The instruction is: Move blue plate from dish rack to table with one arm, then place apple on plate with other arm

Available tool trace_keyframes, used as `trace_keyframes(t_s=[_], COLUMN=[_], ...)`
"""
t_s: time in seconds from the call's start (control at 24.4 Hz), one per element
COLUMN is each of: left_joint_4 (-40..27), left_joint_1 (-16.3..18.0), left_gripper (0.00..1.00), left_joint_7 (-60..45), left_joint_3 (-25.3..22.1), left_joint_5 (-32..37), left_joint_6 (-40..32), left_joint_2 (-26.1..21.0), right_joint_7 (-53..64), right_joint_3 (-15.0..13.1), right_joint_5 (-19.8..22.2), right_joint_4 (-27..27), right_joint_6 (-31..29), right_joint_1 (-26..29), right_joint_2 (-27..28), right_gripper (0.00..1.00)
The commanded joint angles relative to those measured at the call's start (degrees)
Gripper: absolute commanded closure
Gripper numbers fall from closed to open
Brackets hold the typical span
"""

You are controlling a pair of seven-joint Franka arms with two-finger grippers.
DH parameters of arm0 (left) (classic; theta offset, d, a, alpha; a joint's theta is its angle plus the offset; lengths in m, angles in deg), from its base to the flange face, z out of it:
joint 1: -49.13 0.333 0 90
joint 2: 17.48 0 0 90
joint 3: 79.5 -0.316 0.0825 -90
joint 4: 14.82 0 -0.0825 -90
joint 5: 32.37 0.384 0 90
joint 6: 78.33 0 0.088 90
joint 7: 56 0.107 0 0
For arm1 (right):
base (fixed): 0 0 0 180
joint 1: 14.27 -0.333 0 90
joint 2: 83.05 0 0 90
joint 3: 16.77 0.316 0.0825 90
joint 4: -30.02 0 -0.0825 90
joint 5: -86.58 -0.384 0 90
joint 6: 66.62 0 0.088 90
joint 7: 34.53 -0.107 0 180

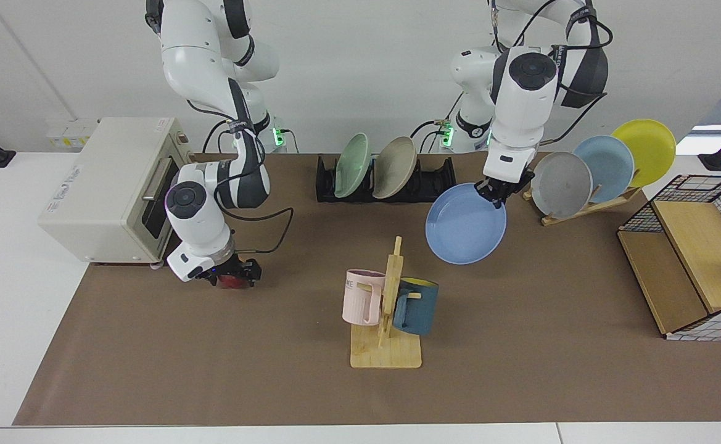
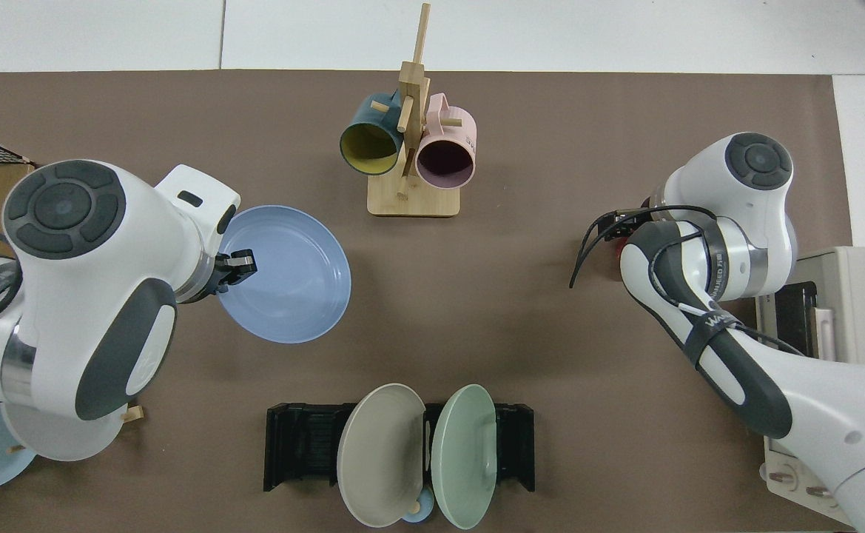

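The blue plate [image 1: 462, 227] hangs tilted above the brown mat of the table [image 1: 520, 345], in front of the dish rack [image 1: 428, 185]. My left gripper [image 1: 501, 188] is shut on its far rim. From above, the blue plate [image 2: 288, 277] juts out beside the left gripper [image 2: 236, 268], well clear of the dish rack [image 2: 299, 444]. The apple [image 1: 230, 282] shows as a red patch low over the mat, with my right gripper [image 1: 234, 279] open around it, fingers on either side. In the top view only a sliver of the apple [image 2: 628, 231] shows under the right wrist.
A green plate [image 1: 353, 165] and a beige plate [image 1: 395, 166] stand in the rack. A wooden mug stand [image 1: 388, 345] holds a pink and a teal mug. A slanted wooden stand [image 1: 588, 206] holds three plates. A toaster oven [image 1: 101, 185] and a wire shelf [image 1: 693, 265] flank the mat.
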Motion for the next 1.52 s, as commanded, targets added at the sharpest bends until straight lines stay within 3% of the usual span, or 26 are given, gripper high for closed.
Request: trace_keyframes(t_s=[0.0, 0.12, 0.21, 0.29, 0.33, 0.37, 0.53, 1.11, 1.48], left_joint_4=[-2.98, -4.74, -6.84, -8.95, -10.01, -11.15, -13.44, -18.98, -19.95], left_joint_1=[-0.75, -3.12, -3.83, -4.18, -4.71, -5.06, -6.47, -8.58, -9.11], left_gripper=[1.0, 1.0, 1.0, 1.0, 1.0, 1.0, 1.0, 1.0, 1.0], left_joint_7=[-2.08, -4.98, -5.34, -4.9, -4.2, -3.32, -1.91, -1.12, -0.33], left_joint_3=[0.3, 0.91, 1.0, 1.09, 1.09, 1.09, 1.09, 2.49, 2.76], left_joint_5=[-7.26, -7.89, -8.59, -11.56, -13.32, -14.64, -17.64, -19.76, -19.76], left_joint_6=[5.39, 10.92, 15.84, 19.71, 21.3, 22.88, 27.28, 29.83, 32.3], left_joint_2=[-0.37, -4.59, -5.92, -6.1, -6.01, -6.1, -6.27, -5.92, -6.71], right_joint_7=[1.58, 1.58, 1.14, 1.05, 1.05, 1.14, 1.05, 1.05, 1.32], right_joint_3=[0.3, 0.21, 0.21, 0.21, 0.21, 0.21, 0.21, -0.06, -0.23], right_joint_5=[0.89, 0.89, 0.89, 0.89, 0.89, 0.89, 0.89, 0.8, 0.71], right_joint_4=[-3.79, -4.75, -5.72, -5.99, -5.99, -5.99, -5.29, 0.95, 1.48], right_joint_6=[-1.13, -0.95, -1.21, -1.3, -1.3, -1.3, -1.13, 3.61, 8.8], right_joint_1=[0.66, 0.58, 0.49, 0.66, 0.75, 0.58, 0.31, 0.49, 1.02], right_joint_2=[-1.83, -2.27, -2.71, -2.8, -2.8, -2.8, -2.63, -2.8, -8.59], right_gripper=[0.0, 0.1, 0.42, 0.84, 0.96, 0.99, 1.0, 1.0, 1.0])
